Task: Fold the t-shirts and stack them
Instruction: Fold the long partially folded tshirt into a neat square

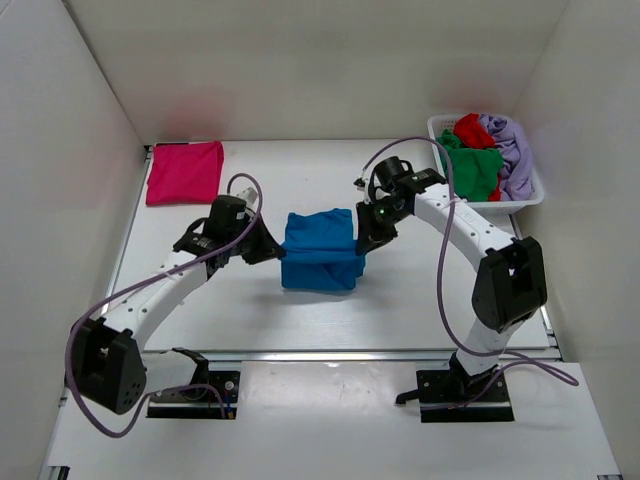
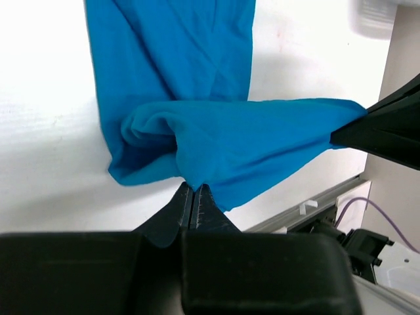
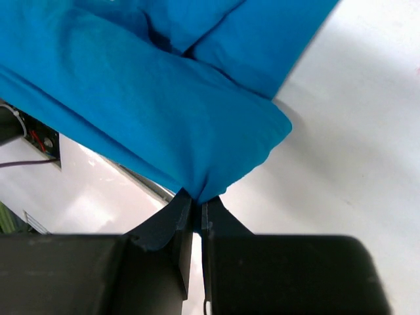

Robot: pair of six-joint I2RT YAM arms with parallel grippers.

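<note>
- The left gripper [image 1: 277, 247] is pinching the blue t-shirt [image 1: 320, 262] on its left edge.
- The right gripper [image 1: 362, 242] is pinching its right edge.
- The blue t-shirt is sitting mid-table, between both grippers.

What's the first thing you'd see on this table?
The bright blue shirt in the middle, pinched at its sides by the left gripper and right gripper. A folded pink shirt lies far left, and a white basket heaped with colourful shirts sits far right.
</note>
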